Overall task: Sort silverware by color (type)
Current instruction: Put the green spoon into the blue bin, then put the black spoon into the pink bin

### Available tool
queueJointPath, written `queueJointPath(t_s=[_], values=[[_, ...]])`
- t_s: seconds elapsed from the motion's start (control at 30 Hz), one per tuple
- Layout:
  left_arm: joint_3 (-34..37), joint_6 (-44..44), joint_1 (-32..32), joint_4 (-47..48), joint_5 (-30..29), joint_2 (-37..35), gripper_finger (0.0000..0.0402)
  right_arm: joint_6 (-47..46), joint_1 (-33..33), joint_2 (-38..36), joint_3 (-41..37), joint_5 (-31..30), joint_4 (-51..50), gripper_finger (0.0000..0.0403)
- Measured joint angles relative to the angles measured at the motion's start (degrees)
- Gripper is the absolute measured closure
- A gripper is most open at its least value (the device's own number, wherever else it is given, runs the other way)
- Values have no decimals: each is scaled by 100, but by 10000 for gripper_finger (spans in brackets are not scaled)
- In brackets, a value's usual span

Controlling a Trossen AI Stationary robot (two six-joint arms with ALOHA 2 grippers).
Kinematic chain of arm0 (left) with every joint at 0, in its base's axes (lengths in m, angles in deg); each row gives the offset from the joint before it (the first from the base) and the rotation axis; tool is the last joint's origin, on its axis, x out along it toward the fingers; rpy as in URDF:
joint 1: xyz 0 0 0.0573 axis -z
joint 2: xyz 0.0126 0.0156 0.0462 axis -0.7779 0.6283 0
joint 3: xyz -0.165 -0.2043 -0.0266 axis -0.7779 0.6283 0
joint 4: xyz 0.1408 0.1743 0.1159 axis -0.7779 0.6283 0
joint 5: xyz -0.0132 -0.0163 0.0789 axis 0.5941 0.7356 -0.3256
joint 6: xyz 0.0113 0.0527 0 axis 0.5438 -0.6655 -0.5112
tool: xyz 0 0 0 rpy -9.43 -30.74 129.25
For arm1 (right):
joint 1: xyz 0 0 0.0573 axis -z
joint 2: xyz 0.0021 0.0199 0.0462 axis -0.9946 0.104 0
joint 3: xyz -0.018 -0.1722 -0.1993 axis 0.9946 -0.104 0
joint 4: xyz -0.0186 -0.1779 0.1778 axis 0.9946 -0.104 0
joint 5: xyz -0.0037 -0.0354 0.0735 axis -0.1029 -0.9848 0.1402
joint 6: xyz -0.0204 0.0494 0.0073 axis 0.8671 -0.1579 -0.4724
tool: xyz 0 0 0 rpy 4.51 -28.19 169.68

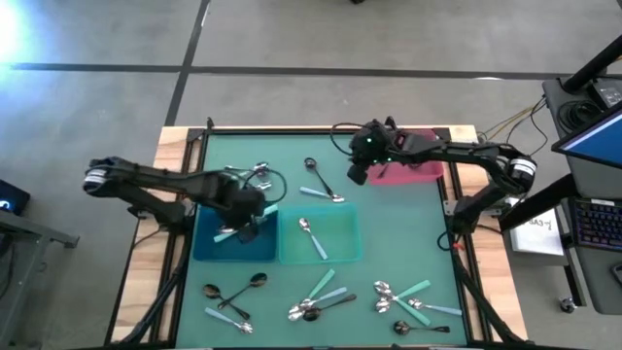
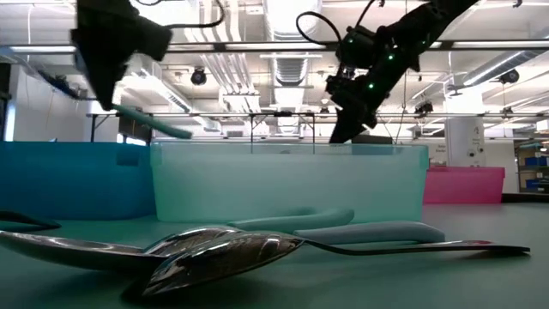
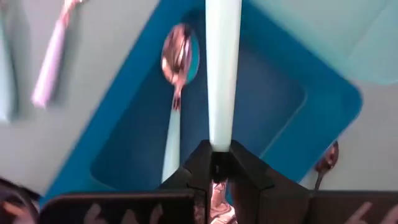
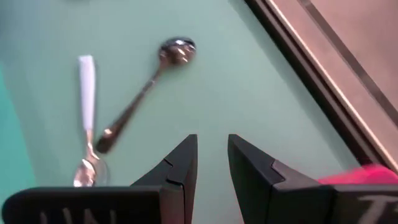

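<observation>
Left wrist view | teal-handled spoon [image 3: 222, 68] clamped between jaws | probably over blue bin [image 3: 273, 106]

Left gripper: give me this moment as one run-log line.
left gripper: shut on teal-handled spoon | position: above blue bin | bin: one teal-handled spoon inside | right gripper: open, empty, beside pink bin

A: Bright, even ceiling light; strip lamps [image 2: 283, 13] show across the room, and there's white glare at the overhead view's top-left corner.

B: Shadows?

A: Soft and faint. At table level the near spoons [image 2: 214, 253] mirror the lamps. The left wrist view is smeared; its pale handle [image 3: 222, 68] is washed out.
</observation>
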Motion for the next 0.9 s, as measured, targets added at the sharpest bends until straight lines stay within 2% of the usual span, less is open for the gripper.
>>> queueJointPath(t_s=[0.1, 0.27, 0.47, 0.67, 0.9], values=[[314, 247, 75, -7, 305, -214, 385, -114, -130, 215, 8, 1, 195, 321], [659, 192, 80, -17, 354, -283, 380, -309, -331, 540, 103, 1, 174, 321], [769, -105, 80, -15, 352, -236, 334, -457, -509, 982, 442, 1, 199, 321], [769, -408, 80, -27, 337, -224, 284, -582, -666, 1780, 1044, 1, 162, 321], [769, -388, 101, -29, 324, -226, 272, -589, -696, 2498, 1736, 0, 32, 321]])
